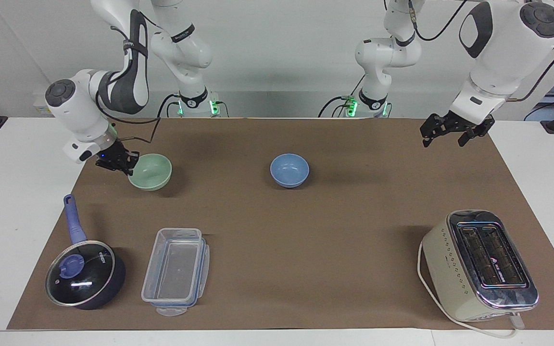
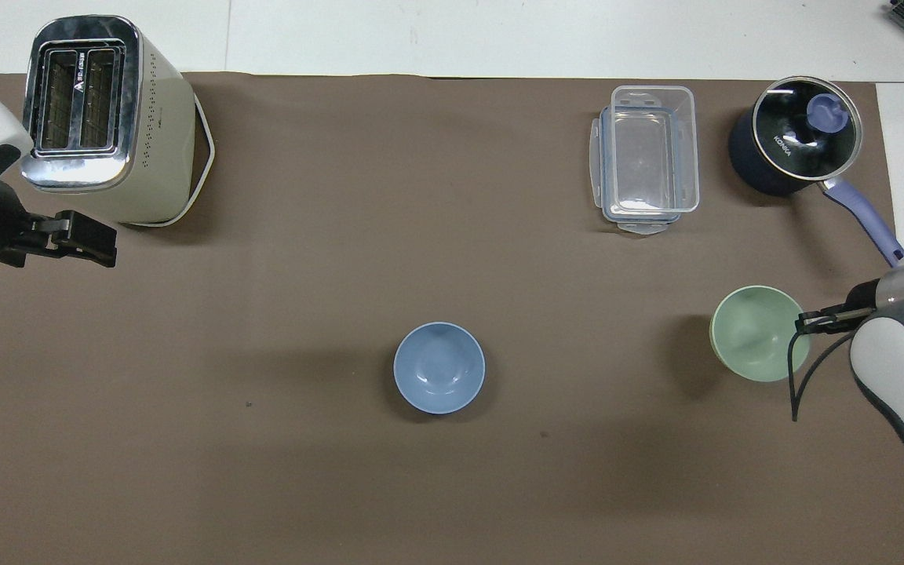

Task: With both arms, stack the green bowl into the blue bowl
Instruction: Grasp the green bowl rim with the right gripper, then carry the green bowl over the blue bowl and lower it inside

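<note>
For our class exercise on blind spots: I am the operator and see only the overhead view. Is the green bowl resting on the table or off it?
Observer: In the facing view the green bowl is tilted and looks just clear of the mat, hanging by its rim from the shut right end effector.
Operator: From above, the left end effector seems to touch the toaster. Does it?
Observer: No. The left end effector hangs open, high in the air over the mat's left part in the overhead view, well apart from the toaster.
</note>
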